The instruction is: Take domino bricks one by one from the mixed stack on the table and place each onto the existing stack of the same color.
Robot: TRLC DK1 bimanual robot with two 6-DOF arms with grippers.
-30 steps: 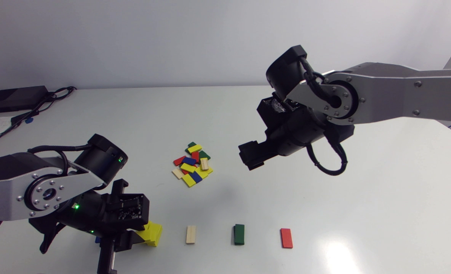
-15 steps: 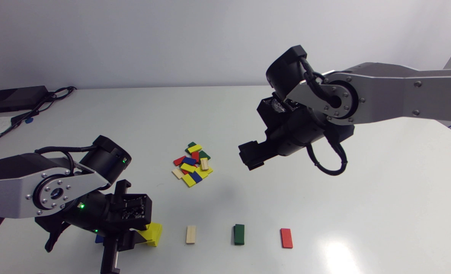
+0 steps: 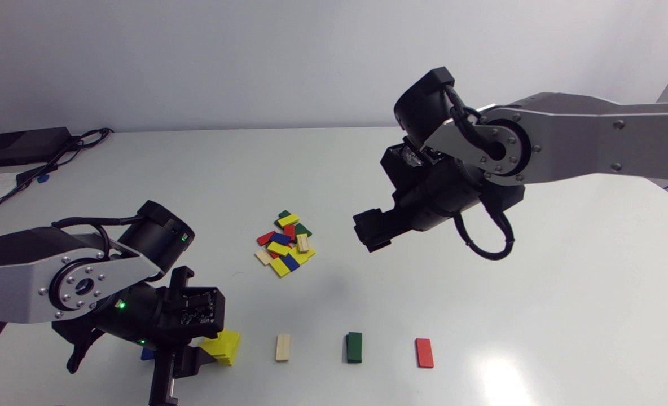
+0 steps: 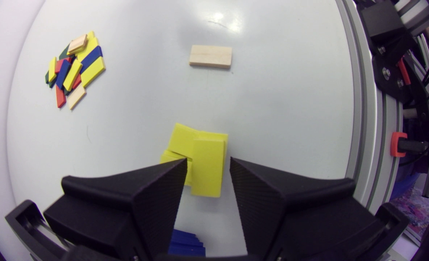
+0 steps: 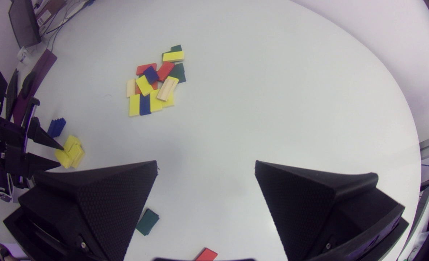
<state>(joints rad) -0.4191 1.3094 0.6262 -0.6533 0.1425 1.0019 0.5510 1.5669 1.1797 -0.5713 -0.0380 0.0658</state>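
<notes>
Nearest edge of the table (image 3: pixel 480 293), on the near side of the mixed pile (image 3: pixel 285 242): five colour spots in one row. Left to right they are the blue stack (image 3: pixel 146 354), yellow stack (image 3: pixel 224 345), wood brick (image 3: pixel 282 347), green stack (image 3: pixel 354 347) and red brick (image 3: pixel 424 352). Wood, green and red each lie flat, long axis running near to far. Your left arm hides most of the blue stack in the head view. Several stepped blue layers show under the gripper in the left wrist view.

Near-left of the pile, your left gripper (image 4: pixel 207 163) sits at the yellow stack. Its fingers are parted a little wider than the top yellow brick (image 4: pixel 207 152). That brick lies flat between them with a narrow gap on each side, so nothing is gripped. Its long axis points straight ahead of the gripper. At least three more yellow bricks sit beneath it, fanned askew with corners sticking out.

Mid-table, the mixed pile: you can count at least thirteen bricks.
- five yellow
- two blue
- two plain wood
- two dark green
- two red, plus a sliver more red underneath

They lie flat or lean on each other, long axes in no common direction.

Right of the pile and above the table hangs your right gripper (image 5: pixel 206 165), fingers spread wide, empty.
</notes>
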